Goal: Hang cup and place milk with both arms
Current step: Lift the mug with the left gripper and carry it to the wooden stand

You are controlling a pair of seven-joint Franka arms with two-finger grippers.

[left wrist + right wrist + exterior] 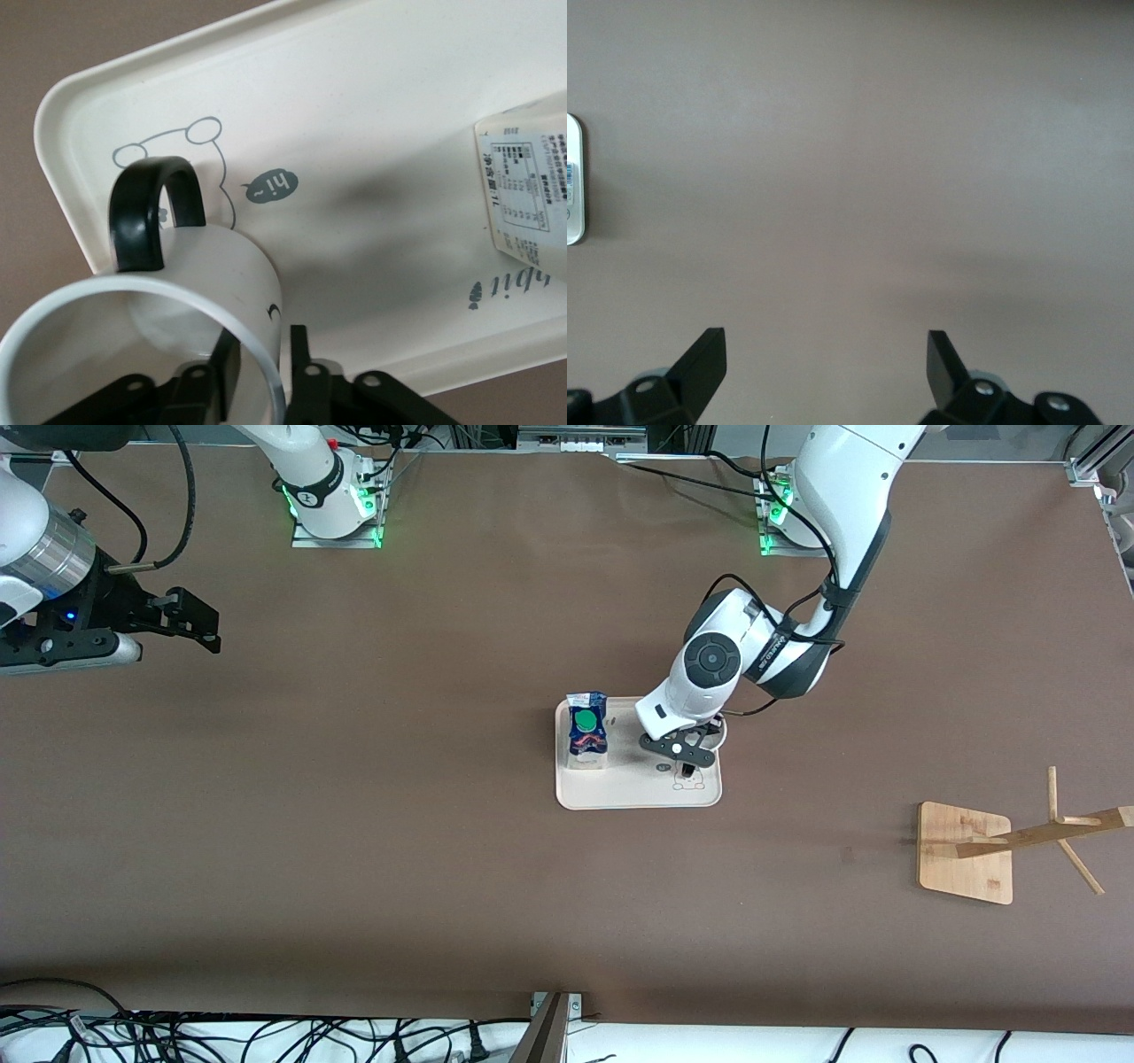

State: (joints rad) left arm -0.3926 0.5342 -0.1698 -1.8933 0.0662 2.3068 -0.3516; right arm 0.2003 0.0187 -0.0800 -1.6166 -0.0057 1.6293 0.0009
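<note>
The left gripper (266, 367) pinches the rim of the cup (168, 345), white with a black loop handle, on the cream tray (620, 793) near its corner edge. The milk (586, 731), dark blue with a green cap, stands at the tray's other end. The right gripper (826, 359) waits spread open over bare table (354, 850).

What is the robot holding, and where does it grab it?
The left claw pinches the cup by its rim wall, one finger inside, one outside. The right claw holds nothing.

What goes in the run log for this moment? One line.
left gripper: straddling cup wall on tray | milk: on tray | right gripper: open, waiting
</note>
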